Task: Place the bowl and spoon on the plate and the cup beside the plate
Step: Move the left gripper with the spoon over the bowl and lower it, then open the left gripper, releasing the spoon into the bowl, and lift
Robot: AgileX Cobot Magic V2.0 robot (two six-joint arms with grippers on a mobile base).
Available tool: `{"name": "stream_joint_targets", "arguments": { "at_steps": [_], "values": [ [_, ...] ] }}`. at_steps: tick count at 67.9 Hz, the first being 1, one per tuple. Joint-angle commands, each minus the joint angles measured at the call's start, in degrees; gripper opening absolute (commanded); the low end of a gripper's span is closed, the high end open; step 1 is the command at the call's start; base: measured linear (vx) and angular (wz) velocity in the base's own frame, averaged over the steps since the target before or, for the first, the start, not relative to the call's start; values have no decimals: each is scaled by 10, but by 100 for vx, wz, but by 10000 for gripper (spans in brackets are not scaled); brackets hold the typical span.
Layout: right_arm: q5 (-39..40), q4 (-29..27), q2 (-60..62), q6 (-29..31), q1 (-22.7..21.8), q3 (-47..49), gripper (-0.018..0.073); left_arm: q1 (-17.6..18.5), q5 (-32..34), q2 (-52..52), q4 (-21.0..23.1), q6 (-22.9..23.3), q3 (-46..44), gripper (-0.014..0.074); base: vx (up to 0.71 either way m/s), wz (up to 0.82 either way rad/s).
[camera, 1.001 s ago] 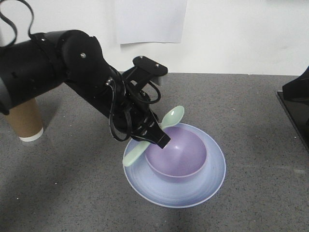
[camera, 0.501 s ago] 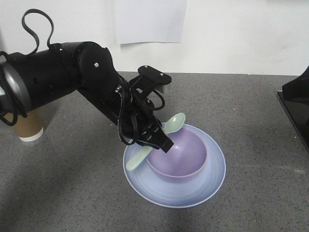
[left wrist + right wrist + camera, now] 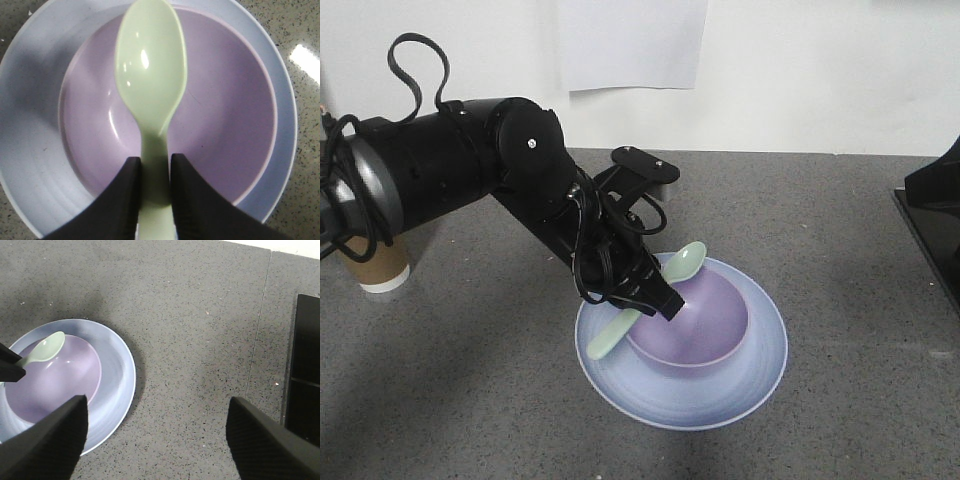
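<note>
**Spoon held over bowl on plate**

Grey speckled countertop fills the front view, with a white wall behind it and a sheet of paper [image 3: 632, 42] taped to that wall. On the counter [image 3: 840, 220] sits the plate [image 3: 740, 395], and the bowl [image 3: 705, 325] rests inside it, slightly toward the plate's far side. The left arm [image 3: 470, 180] reaches down from the left so that the left gripper [image 3: 655, 300] is over the bowl's left rim, clamped on the handle of the spoon [image 3: 682, 262]. The spoon lies tilted, its scoop raised past the bowl's far rim and its handle end low over the plate, left of the bowl. The cup [image 3: 375, 265] stands upright well left of the plate, partly hidden behind the arm. A black object [image 3: 932, 220] sits at the right edge, well apart from the plate.

From the left wrist, the two dark fingers [image 3: 117, 200] press both sides of the spoon's [image 3: 150, 70] handle. Its scoop faces up above the bowl [image 3: 225, 125], which is ringed by the plate [image 3: 27, 70].

From the right wrist, the right gripper [image 3: 155, 435] hangs with its fingers spread wide apart, grasping nothing, over bare counter [image 3: 200, 315] just right of the plate [image 3: 120, 375]. The bowl [image 3: 55, 385] and spoon [image 3: 45, 350] show at left.
</note>
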State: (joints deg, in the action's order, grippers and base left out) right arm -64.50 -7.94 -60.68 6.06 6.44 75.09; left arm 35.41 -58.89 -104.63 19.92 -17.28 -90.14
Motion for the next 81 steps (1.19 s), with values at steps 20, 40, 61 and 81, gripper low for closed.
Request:
{"name": "stream_joint_targets", "arguments": {
  "at_steps": [20,40,61,81],
  "values": [
    [34,-3,8,4,-4,13,544,3,19,27,19,-3,-15,256,0,0],
    [34,-3,8,4,-4,13,542,3,38,31,19,-3,-15,256,0,0],
    [32,-3,8,4,-4,13,542,-16,13,71,-16,42,-85,256,0,0],
    [31,-3,8,4,-4,13,542,-73,-90,111,-220,173,-218,288,0,0]
  ]
}}
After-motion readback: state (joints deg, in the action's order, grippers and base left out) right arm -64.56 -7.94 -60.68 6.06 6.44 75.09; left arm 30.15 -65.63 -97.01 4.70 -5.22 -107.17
